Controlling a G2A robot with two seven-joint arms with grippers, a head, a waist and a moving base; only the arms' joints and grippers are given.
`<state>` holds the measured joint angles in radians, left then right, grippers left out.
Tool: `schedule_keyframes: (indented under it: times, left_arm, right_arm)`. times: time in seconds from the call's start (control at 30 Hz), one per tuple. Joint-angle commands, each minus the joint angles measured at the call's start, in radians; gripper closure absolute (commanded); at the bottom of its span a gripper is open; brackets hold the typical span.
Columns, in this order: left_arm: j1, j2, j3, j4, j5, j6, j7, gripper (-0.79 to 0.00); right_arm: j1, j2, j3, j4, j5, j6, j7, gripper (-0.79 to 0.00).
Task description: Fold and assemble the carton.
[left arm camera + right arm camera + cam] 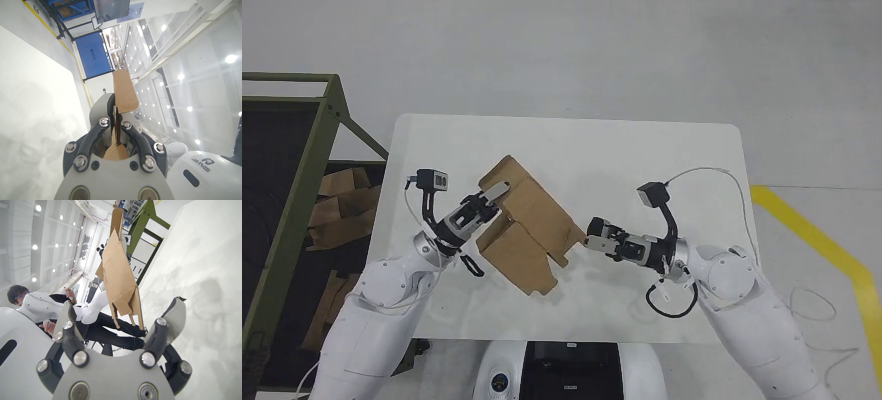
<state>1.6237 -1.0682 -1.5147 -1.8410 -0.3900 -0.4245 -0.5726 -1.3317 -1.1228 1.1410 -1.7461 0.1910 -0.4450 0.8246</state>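
Note:
A brown cardboard carton (527, 228), flattened and partly folded, hangs above the white table (662, 160) near its middle. My left gripper (485, 207) is shut on the carton's left edge; in the left wrist view a cardboard flap (123, 92) sticks out past the closed fingers (98, 113). My right gripper (594, 234) stands open just right of the carton's right corner. In the right wrist view the carton (118, 275) hangs ahead of the spread fingers (65, 313), its lower flaps between them without touching.
A green metal rack (312, 150) holding more flat cardboard (337, 205) stands left of the table. A yellow floor line (812, 240) runs on the right. The table's far half is bare white surface.

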Motion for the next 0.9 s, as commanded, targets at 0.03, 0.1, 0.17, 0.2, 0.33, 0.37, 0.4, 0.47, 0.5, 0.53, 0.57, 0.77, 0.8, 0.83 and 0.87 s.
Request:
schedule_keyframes:
  times: [0.03, 0.1, 0.17, 0.2, 0.33, 0.37, 0.4, 0.47, 0.5, 0.53, 0.57, 0.77, 0.8, 0.83, 0.87]
  left_arm:
    - [0.009, -0.003, -0.009, 0.001, -0.011, -0.004, 0.043, 0.000]
    - [0.013, -0.004, -0.012, -0.004, -0.006, -0.005, 0.058, 0.000]
    - [0.013, -0.004, -0.012, -0.004, -0.006, -0.005, 0.058, 0.000]
    - [0.013, -0.004, -0.012, -0.004, -0.006, -0.005, 0.058, 0.000]
    - [0.013, -0.004, -0.012, -0.004, -0.006, -0.005, 0.058, 0.000]
    - [0.013, -0.004, -0.012, -0.004, -0.006, -0.005, 0.058, 0.000]
    - [0.013, -0.004, -0.012, -0.004, -0.006, -0.005, 0.058, 0.000]
    - [0.013, -0.004, -0.012, -0.004, -0.006, -0.005, 0.058, 0.000]
    - [0.010, -0.005, -0.012, -0.003, -0.006, 0.006, 0.075, 0.000]
    - [0.005, -0.007, -0.010, -0.004, -0.013, 0.013, 0.094, 0.000]
    - [0.001, -0.009, -0.008, -0.005, -0.022, 0.017, 0.110, 0.000]
    - [-0.017, -0.021, -0.002, 0.001, -0.103, 0.028, 0.204, 0.000]
    - [-0.018, -0.022, 0.000, 0.002, -0.113, 0.032, 0.217, 0.000]
    - [-0.020, -0.024, 0.000, 0.003, -0.118, 0.035, 0.234, 0.000]
    - [-0.022, -0.026, 0.000, 0.004, -0.124, 0.039, 0.252, 0.000]
  right_arm:
    - [-0.019, 0.003, 0.021, -0.009, -0.002, -0.002, -0.030, -0.785]
    - [-0.034, 0.004, 0.028, -0.011, 0.013, 0.008, -0.041, -0.785]
    - [-0.034, 0.004, 0.028, -0.011, 0.013, 0.008, -0.041, -0.785]
    - [-0.034, 0.004, 0.028, -0.011, 0.013, 0.008, -0.041, -0.785]
    - [-0.034, 0.004, 0.028, -0.011, 0.013, 0.008, -0.041, -0.785]
    - [-0.034, 0.004, 0.028, -0.011, 0.013, 0.008, -0.041, -0.785]
    - [-0.034, 0.004, 0.028, -0.011, 0.013, 0.008, -0.041, -0.785]
    - [-0.034, 0.004, 0.028, -0.011, 0.013, 0.008, -0.041, -0.785]
    - [-0.034, 0.004, 0.028, -0.011, 0.013, 0.008, -0.041, -0.785]
    - [-0.034, 0.004, 0.028, -0.011, 0.013, 0.008, -0.041, -0.785]
    - [-0.038, 0.004, 0.026, -0.016, 0.008, 0.013, -0.052, -0.785]
    - [-0.057, 0.004, 0.020, -0.033, -0.003, -0.001, -0.070, -0.785]
    - [-0.058, 0.004, 0.017, -0.033, -0.003, -0.003, -0.071, -0.785]
    - [-0.057, 0.003, 0.013, -0.031, -0.002, -0.004, -0.072, -0.785]
    - [-0.054, 0.003, 0.009, -0.028, -0.002, -0.003, -0.073, -0.785]
